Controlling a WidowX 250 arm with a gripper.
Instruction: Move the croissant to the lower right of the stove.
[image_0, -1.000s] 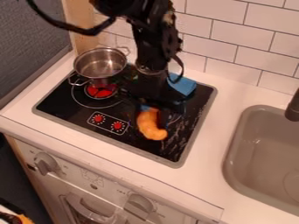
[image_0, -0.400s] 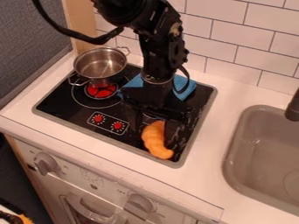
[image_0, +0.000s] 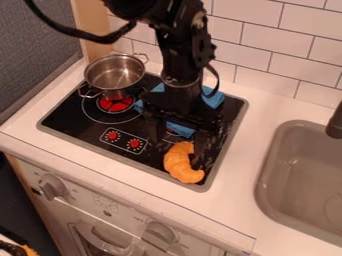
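The black gripper hangs over the right half of the stove, open, with its two fingers spread apart. Just below and partly between them, the orange croissant lies on the black cooktop at its lower right, close to the front edge. The croissant's upper end is near the right finger; whether they touch I cannot tell. The stove has a grey rim and a glowing red burner at its left.
A metal pot stands at the stove's back left. A blue cloth lies behind and beneath the gripper. The grey sink is set into the counter at the right, with a dark faucet beside it.
The croissant has moved down and slightly right across the cooktop with the gripper. Since the middle frame the fingers have spread apart, and more blue cloth shows between them.
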